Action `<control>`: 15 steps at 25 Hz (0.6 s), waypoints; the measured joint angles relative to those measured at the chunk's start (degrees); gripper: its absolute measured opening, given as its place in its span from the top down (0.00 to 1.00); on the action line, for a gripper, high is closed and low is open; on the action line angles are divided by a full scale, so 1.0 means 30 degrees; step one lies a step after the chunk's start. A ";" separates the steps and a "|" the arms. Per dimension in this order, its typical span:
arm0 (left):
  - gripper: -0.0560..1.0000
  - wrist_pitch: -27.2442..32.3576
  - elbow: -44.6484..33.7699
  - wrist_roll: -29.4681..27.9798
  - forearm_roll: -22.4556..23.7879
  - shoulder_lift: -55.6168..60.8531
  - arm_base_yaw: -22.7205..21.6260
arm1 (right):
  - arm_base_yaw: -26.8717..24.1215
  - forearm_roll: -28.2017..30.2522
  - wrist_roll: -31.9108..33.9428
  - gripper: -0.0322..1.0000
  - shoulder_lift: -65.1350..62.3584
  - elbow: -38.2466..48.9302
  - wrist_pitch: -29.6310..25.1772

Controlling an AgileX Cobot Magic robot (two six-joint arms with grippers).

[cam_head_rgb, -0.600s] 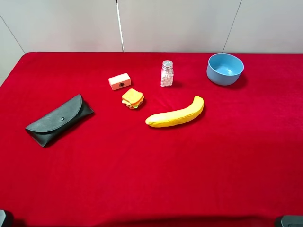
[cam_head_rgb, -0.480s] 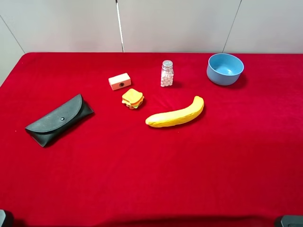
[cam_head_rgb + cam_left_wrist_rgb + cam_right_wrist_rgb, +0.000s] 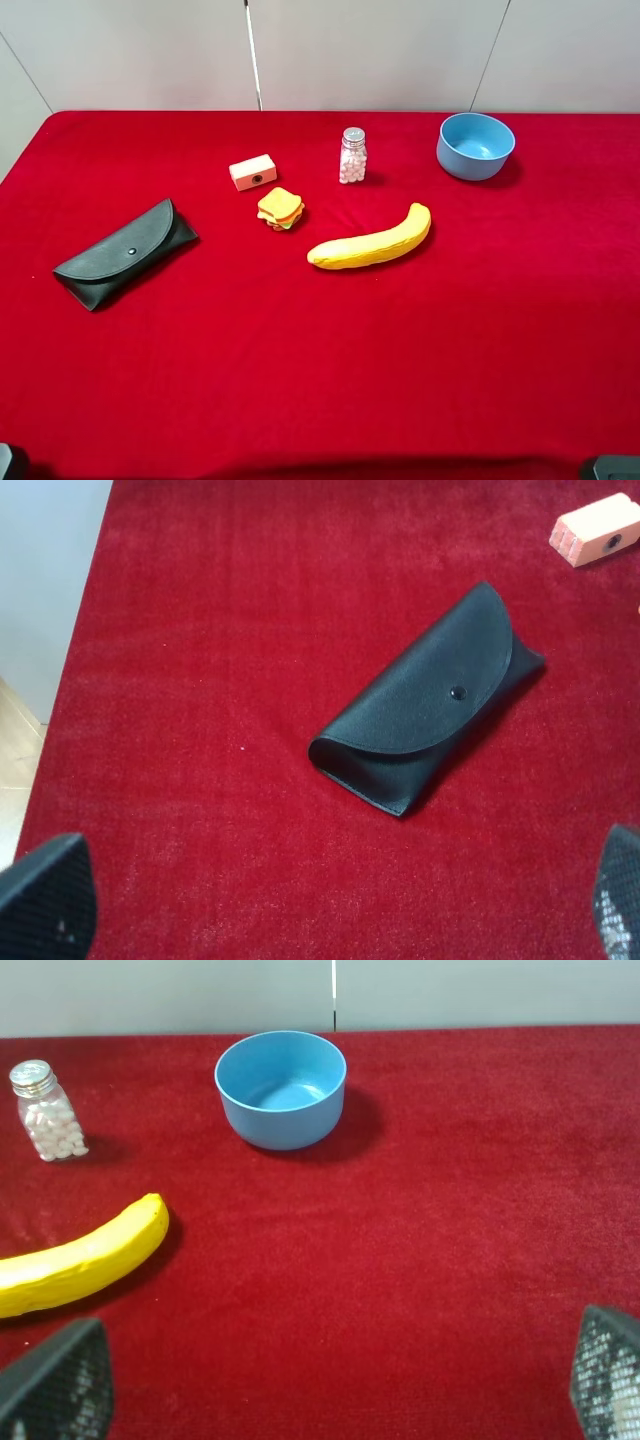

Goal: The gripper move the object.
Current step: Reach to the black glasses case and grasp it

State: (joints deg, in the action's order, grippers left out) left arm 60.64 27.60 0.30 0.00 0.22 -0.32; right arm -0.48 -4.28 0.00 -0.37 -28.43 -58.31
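— Where is the glasses case (image 3: pixel 125 255) to be found?

— It is seen lying flat on the red tabletop (image 3: pixel 320 380), towards the left side in the high view. It is set at a slant, its curved flap is folded over and the small snap is showing on top. Nothing is touching it.

— And the left pincer (image 3: pixel 330 905), how is it held?

— It is spread wide. Its two black textured fingertips (image 3: pixel 45 900) are seen at opposite edges of the left wrist view, with only red cloth between them. Nothing is gripped. The case lies out in front of it, clear of both fingertips.

— Is the same seen on the other side?

— Yes. The right pincer (image 3: pixel 330 1380) is likewise opened wide and nothing is held in it. A banana (image 3: pixel 80 1258), a blue bowl (image 3: pixel 281 1088) and a small bottle of white pills (image 3: pixel 45 1110) are seen beyond it, all apart from it.

— What else is laid out?

— A pink block (image 3: pixel 253 172) and a toy sandwich (image 3: pixel 281 208) are placed near the middle, close together but not touching. The case is kept well apart from both, and further still from the banana and the bowl.
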 joint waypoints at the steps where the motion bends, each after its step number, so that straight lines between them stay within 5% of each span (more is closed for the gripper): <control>1: 0.01 0.0000 0.0000 0.0000 0.0000 0.0000 0.0000 | 0.0000 0.0000 0.0000 0.30 0.0000 0.0000 0.0000; 15: 0.01 0.0000 0.0000 0.0000 0.0000 0.0000 0.0000 | 0.0000 0.0000 0.0000 0.30 0.0000 0.0000 0.0000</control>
State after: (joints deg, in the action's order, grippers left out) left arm 60.64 27.60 0.30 0.00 0.22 -0.32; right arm -0.48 -4.28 0.00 -0.37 -28.43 -58.31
